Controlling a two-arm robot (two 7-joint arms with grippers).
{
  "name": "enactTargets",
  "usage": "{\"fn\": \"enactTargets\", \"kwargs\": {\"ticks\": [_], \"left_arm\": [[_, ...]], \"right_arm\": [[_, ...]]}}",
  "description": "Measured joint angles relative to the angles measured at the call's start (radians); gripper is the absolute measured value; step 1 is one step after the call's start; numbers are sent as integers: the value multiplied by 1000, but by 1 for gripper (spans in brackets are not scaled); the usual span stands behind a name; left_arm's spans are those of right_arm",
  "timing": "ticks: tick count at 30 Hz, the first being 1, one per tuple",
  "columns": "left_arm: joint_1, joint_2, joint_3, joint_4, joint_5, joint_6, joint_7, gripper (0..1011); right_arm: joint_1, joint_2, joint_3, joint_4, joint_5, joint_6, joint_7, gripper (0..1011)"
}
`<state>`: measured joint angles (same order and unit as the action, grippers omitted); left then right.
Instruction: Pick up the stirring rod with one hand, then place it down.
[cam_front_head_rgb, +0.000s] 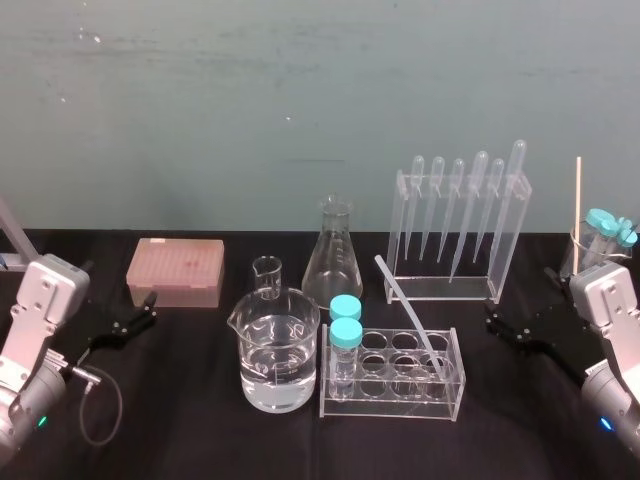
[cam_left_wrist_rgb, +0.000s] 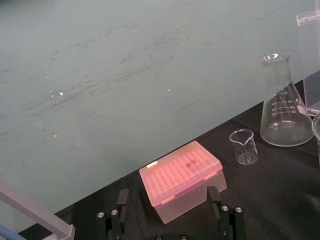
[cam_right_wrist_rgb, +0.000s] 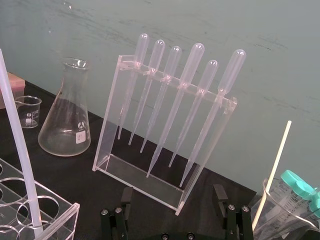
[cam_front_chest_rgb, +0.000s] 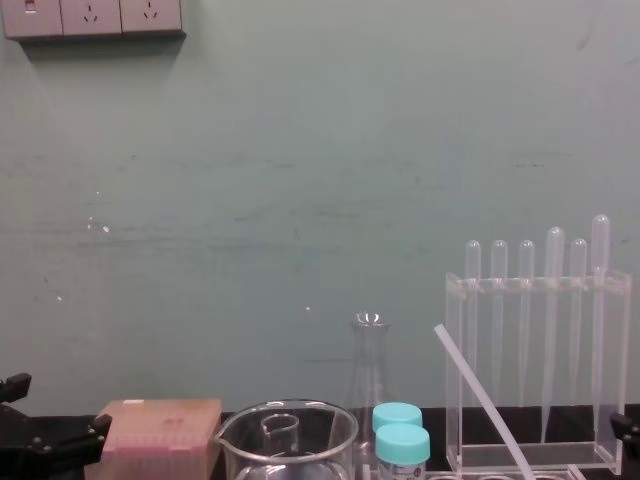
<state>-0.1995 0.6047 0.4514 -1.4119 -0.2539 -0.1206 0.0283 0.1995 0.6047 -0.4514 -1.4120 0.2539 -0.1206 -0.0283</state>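
On my feed the stirring rod (cam_front_head_rgb: 410, 314), centre right, looks like smooth, frosted translucent plastic. The test-tube rack (cam_front_head_rgb: 400, 402) at lower centre is clear, glossy acrylic. The Erlenmeyer flask (cam_front_head_rgb: 333, 262) and big beaker (cam_front_head_rgb: 300, 340) are shiny glass. Lower left, the table (cam_front_head_rgb: 180, 420) is matt black.

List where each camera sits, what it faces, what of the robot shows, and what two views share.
Head view: high, looking down over the table; left end effector and right end effector, both open, at the sides.
Chest view: low, looking across at the wall; both at the bottom corners.
Left wrist view: left arm, facing the pink box; own fingers.
Right wrist view: right arm, facing the pipette stand; own fingers.
Head and chest share the stirring rod.
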Motion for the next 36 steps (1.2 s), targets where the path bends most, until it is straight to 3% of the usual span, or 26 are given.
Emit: {"fn": "enactTargets", "kwargs": {"ticks": [29,32,36], "left_arm": [[0,0,0,0,0,0,0,1000],[0,0,0,0,0,0,0,1000],[0,0,0,0,0,0,0,1000]], "right_arm": [[0,0,1,0,0,0,0,1000],[-8,-7,18,0,-5,-43,-4,1000],[-16,-33,56,-3,-32,-148,-49,1000]]}}
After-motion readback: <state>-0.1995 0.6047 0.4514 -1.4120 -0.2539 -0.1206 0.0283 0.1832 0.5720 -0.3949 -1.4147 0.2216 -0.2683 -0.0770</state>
